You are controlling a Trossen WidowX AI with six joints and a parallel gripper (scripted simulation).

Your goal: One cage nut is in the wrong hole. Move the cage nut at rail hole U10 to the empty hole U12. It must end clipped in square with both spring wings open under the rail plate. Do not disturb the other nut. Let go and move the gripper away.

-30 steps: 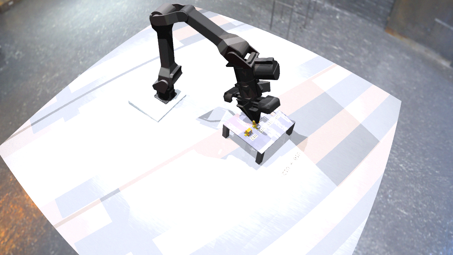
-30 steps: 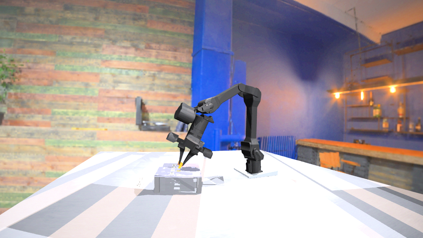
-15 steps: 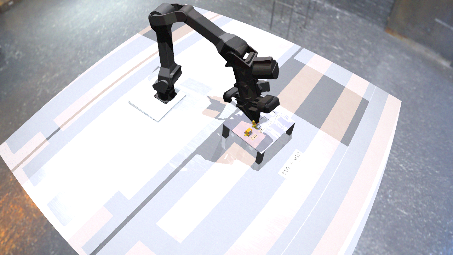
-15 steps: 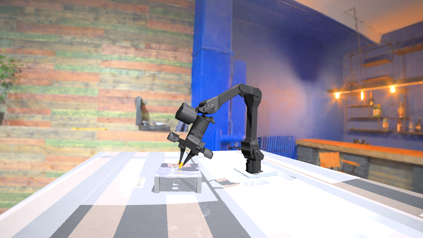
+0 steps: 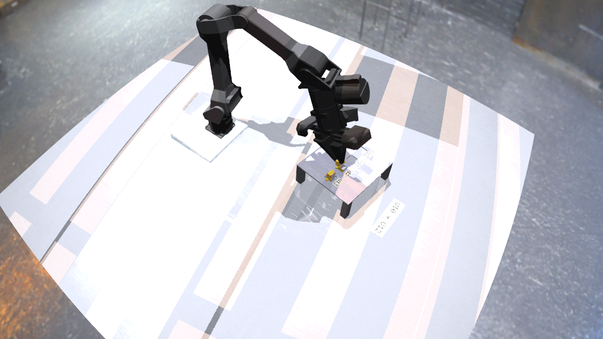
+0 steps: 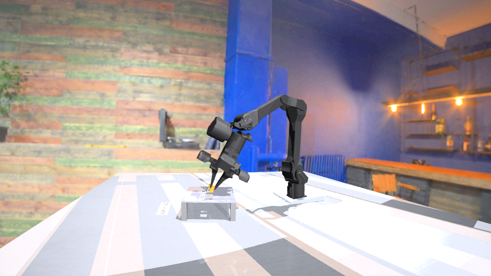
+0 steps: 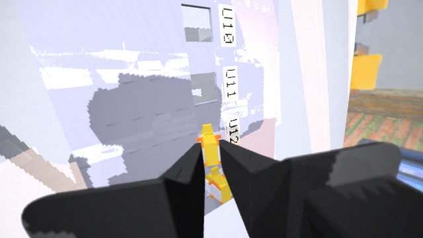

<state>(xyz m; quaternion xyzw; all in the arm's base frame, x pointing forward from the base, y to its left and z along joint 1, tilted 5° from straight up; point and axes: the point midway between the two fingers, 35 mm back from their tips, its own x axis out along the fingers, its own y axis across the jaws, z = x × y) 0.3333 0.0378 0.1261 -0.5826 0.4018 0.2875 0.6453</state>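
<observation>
One nut [image 5: 338, 164] [image 6: 211, 189] [image 7: 210, 150], low centre of the wrist view, is clenched in my gripper [image 5: 341, 162] [image 6: 212, 188] [image 7: 211, 143] — light, springy-winged, I'd guess; best held by its body.

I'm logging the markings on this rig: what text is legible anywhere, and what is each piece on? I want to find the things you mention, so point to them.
"U10": label [image 7: 227, 26] on the rail plate [image 5: 356, 191] [image 6: 224, 199] [image 7: 158, 116], beside an open hole.
"U11": label on the plate, beside the next hole.
"U12": label on the plate, near the gripped cage nut [image 7: 211, 152].
"U13": label [image 5: 338, 181] on the plate, by the other nut [image 5: 330, 174] [image 7: 222, 190].
"U10 → U12": strip [image 5: 387, 218] [image 6: 162, 208] on the table.
Bottles [image 6: 468, 127]: too blurred to read.
</observation>
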